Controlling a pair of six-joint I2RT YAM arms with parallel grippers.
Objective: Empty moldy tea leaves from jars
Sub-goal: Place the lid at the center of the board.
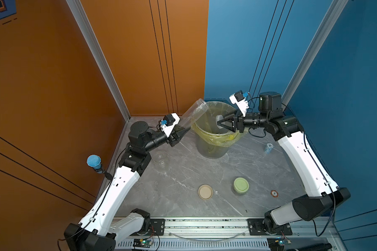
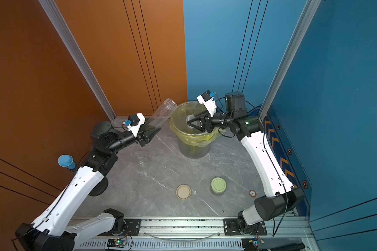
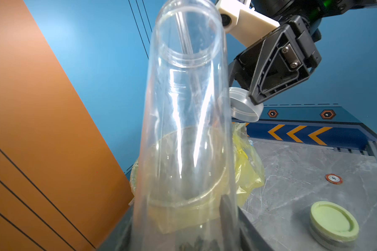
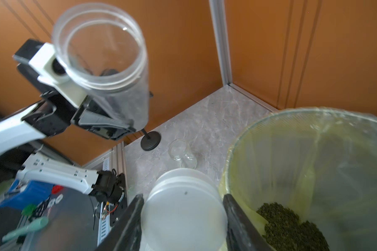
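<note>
Both claws grip: left gripper (image 1: 184,132) the tall jar (image 1: 194,115), tea leaves (image 1: 179,128) at its base, mouth beside the bin (image 1: 213,150) near the desk's (image 1: 183,178) far edge; right gripper (image 1: 219,124) its lid (image 4: 183,208). Tipping there could spill them outside.

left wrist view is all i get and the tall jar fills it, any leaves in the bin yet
observer: yes, the right wrist view shows a heap of tea leaves lying at the bottom of the bin.
operator: ok and where's the wide jar, can't see it from here
observer: in both top views the wide jar sits lidless on the table, close beside the left arm.
</note>
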